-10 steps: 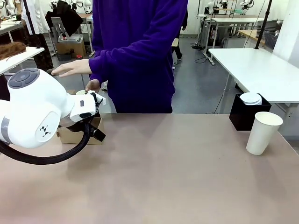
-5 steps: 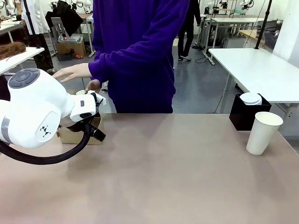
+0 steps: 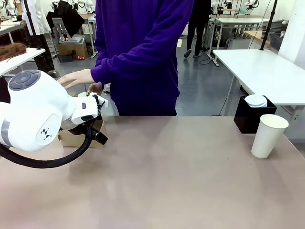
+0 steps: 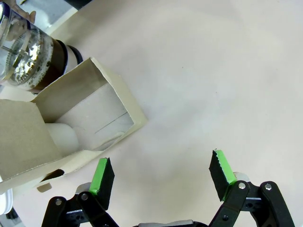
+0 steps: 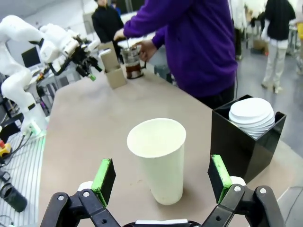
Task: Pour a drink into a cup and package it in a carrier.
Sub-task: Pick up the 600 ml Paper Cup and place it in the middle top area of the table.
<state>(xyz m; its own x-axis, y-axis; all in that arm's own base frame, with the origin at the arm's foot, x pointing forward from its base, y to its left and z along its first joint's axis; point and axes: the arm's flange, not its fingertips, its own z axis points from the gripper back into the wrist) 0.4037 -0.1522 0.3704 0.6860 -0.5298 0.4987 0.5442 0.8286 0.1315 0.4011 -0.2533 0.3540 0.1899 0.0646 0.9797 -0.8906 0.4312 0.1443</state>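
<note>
Right gripper [image 5: 161, 177]: jaws spread wide, nothing held. Just ahead of it, framed between the pads but apart from them, an empty white paper cup [image 5: 158, 161] upright on the desk [image 5: 85, 127]. Beside the cup, a black box [image 5: 232, 142] stacked with white lids [image 5: 251, 113].

Left gripper [image 4: 162, 172]: jaws also spread, empty, hanging over bare desk just beside the carrier [image 4: 120, 92]. Jug of drink [image 4: 33, 61] stands right behind the carrier, near the far left edge. A person's hand [image 5: 144, 49] is at the jug.

Step, as judged: pouring not begun, cup dry and well apart from the jug. Next move likely calls for the right gripper to advance around the cup and close lightly, since thin paper buckles.
</note>
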